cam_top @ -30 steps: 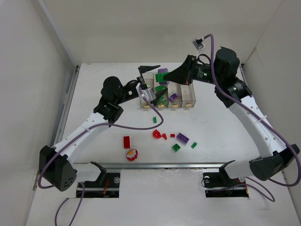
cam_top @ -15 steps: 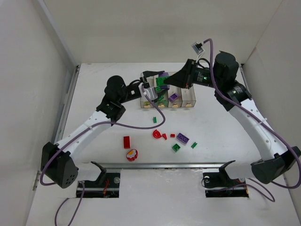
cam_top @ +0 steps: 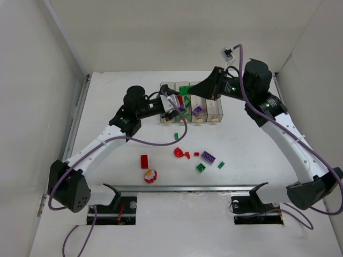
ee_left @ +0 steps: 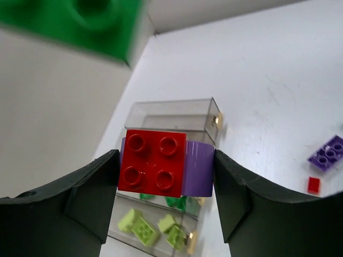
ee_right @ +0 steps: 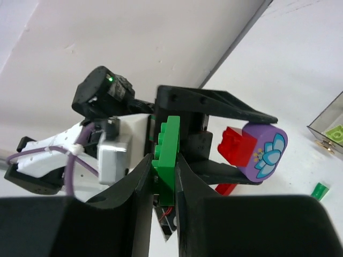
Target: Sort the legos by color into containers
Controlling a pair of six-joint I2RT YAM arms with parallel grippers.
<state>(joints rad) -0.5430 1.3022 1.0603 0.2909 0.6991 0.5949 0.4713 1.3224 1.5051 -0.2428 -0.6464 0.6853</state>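
Nearest the arm bases, a long red plastic brick (cam_top: 144, 161), a studded purple plastic brick (cam_top: 208, 157) and other small pieces are lying loose on the white table (cam_top: 257, 139), waiting to be sorted. Beyond them, over the row of four clear plastic bins (cam_top: 214, 116), the left gripper (ee_left: 166, 170) is clenching a red four-stud plastic brick (ee_left: 153, 166) that is stuck to a rounded purple plastic piece (ee_left: 199, 170), both jaws pressing on the purple piece. Farther still, the right gripper (ee_right: 163, 179) is pinching a green plastic brick (ee_right: 165, 152) edgewise just beside that pair. Two colours are sitting in one grip, so the pair probably needs pulling apart. The right jaws should be releasing the green brick squarely over the bin already holding green, low enough not to bounce out, then taking the red end while the left is steadying the purple. Against a second ago, the left gripper is sitting nearer along the bin row and is rolled so red, not purple, is facing up; the right arm is barely differing.
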